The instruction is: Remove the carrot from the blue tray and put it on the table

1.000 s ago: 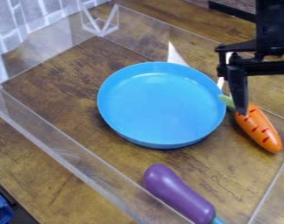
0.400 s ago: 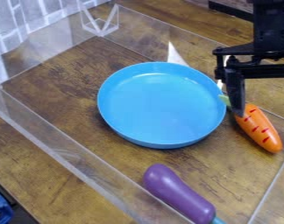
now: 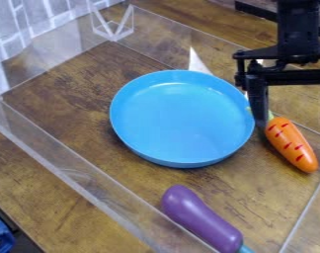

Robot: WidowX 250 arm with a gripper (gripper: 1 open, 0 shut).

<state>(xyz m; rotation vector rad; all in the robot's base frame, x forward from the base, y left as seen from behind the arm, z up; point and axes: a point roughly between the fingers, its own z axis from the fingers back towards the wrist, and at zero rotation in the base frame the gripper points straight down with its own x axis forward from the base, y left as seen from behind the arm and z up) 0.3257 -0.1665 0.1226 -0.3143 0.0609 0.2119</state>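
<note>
From here the robot's arm [image 3: 297, 30] looks matte black all over, blocky and ridged above a wide dark crosspiece, and its claw [image 3: 292, 97] has slim, flat black fingers [image 3: 258, 99]

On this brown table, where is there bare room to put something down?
Mainly the wood of the table left of the blue tray in the picture, and the patch between the tray and the purple eggplant. The tray's inside is bare too. It is crowded at the tray's right side, where the carrot lies beneath the open gripper.
</note>
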